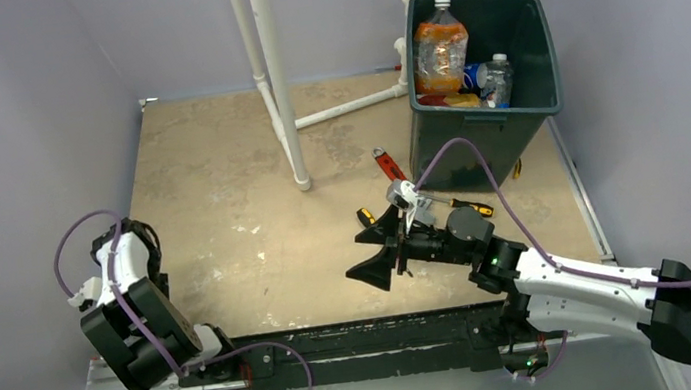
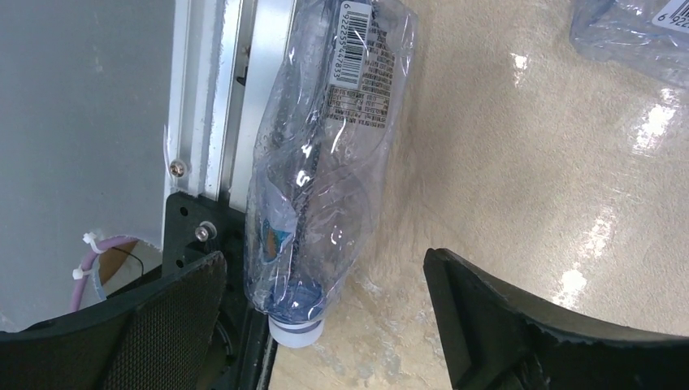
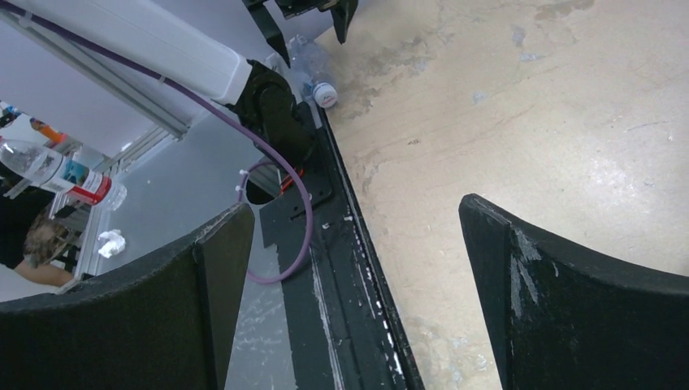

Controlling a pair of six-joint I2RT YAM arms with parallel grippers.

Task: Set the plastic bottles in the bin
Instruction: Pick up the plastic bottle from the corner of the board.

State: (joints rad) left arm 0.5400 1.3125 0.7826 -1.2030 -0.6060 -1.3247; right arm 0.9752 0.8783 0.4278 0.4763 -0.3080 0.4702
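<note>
The crushed clear bottle [image 2: 325, 154] bears a barcode label [image 2: 355, 45], small print illegible.

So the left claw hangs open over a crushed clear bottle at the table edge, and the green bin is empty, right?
Not empty: the top view shows the bin holding an orange-tinted bottle and a blue-labelled bottle. The left gripper is open over the crushed bottle, as you said.

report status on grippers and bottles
Both open: left gripper straddles clear bottle lying against edge rail, not gripped; right gripper empty. Some other bottles already in bin, another still on table. Rail may crowd left finger.
</note>
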